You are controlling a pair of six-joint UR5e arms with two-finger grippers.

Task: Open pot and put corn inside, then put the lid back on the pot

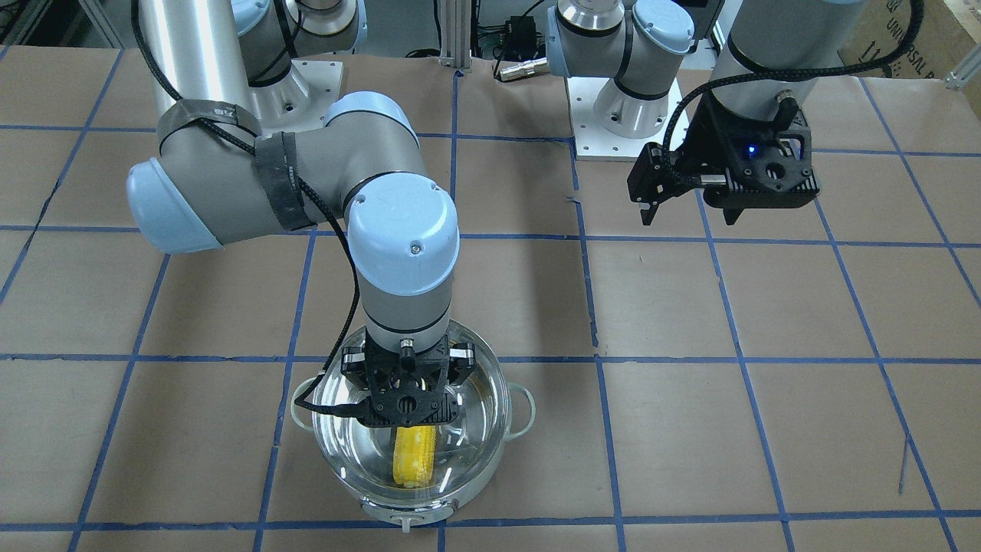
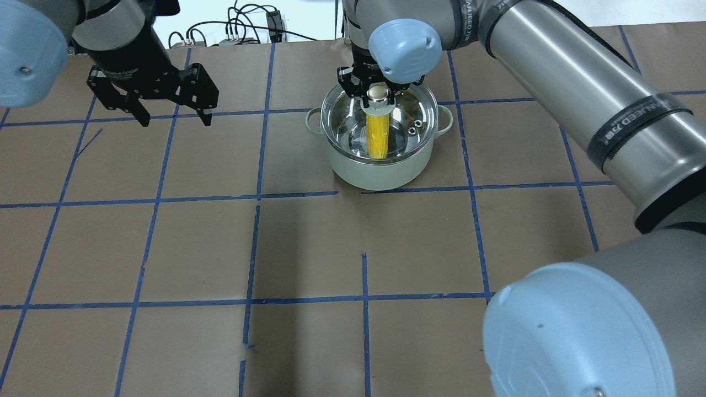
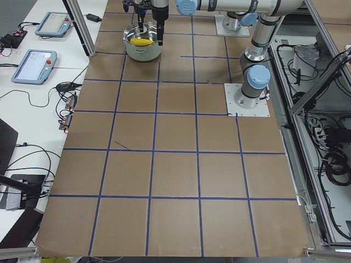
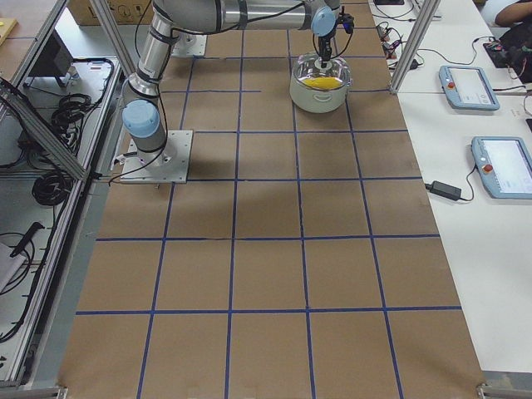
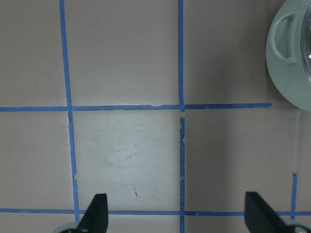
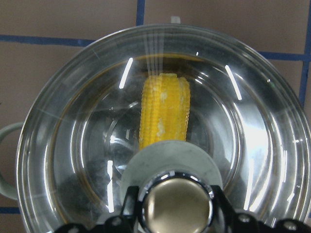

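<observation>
The right hand (image 2: 378, 96), opening around the glass lid's knob, releases the lid over the pot (image 2: 380, 171) to cover the corn (image 2: 378, 135); the left hand (image 2: 176, 118) waits, fingers apart.

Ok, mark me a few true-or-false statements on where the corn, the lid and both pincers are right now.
1. The corn lies inside the pot. True.
2. The lid rests on the table beside the pot. False: it sits over the pot's mouth.
3. The left pincer holds the lid. False: it hangs open and empty, away from the pot; the right pincer is letting go of the lid.
4. The corn shows through the glass of the lid. True.
</observation>
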